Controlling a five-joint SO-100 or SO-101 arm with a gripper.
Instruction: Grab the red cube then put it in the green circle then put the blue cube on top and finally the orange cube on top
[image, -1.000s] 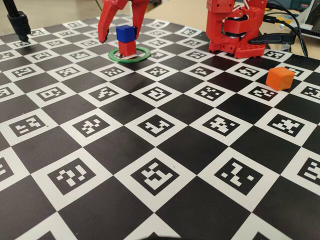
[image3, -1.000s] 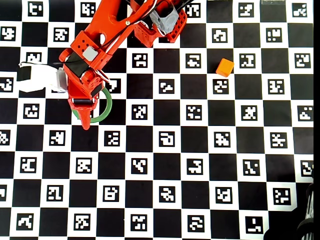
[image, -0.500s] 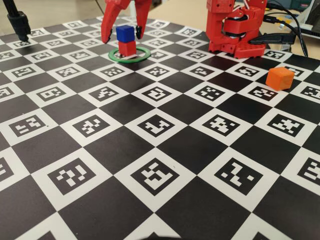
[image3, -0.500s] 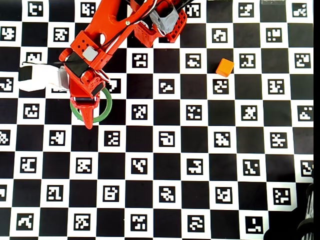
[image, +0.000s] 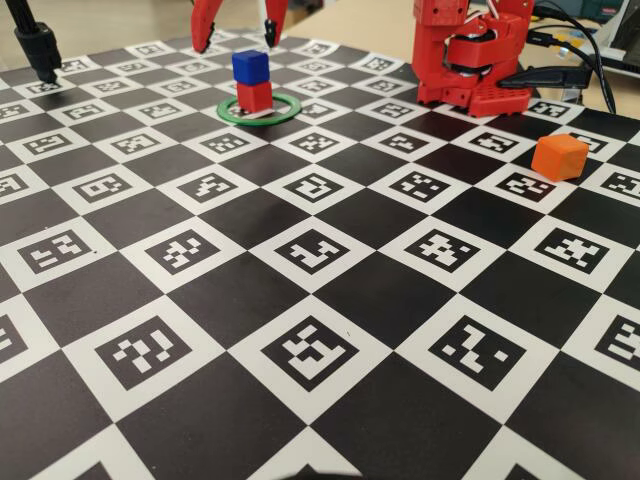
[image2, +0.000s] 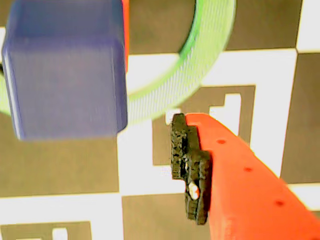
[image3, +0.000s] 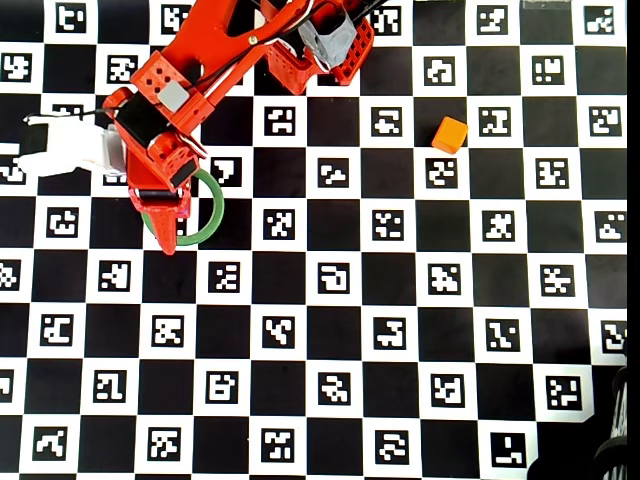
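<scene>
Two cubes stand stacked in the fixed view: the blue cube (image: 250, 67) sits squarely on the red cube (image: 255, 96), which rests inside the green circle (image: 259, 109). We judge the stack is left free-standing because that part of the task is done. The gripper (image: 239, 32) hangs above and just behind it, fingertips spread to either side and touching neither cube. The orange cube (image: 559, 156) lies well apart on the checkered board (image: 300, 300), to the right in this view, near the arm's base (image: 470, 60).

In the wrist view, the blue cube (image2: 65, 70) fills the upper left, with a sliver of red beside it and the green circle (image2: 200, 60) arcing behind. One finger (image2: 235, 180) shows clear of the cube, gripping nothing.

In the overhead view, the gripper (image3: 165, 205) covers the stack; only part of the green circle (image3: 212, 215) shows. The orange cube (image3: 450, 133) lies far to the right, untouched. We judge it the next item due.
</scene>
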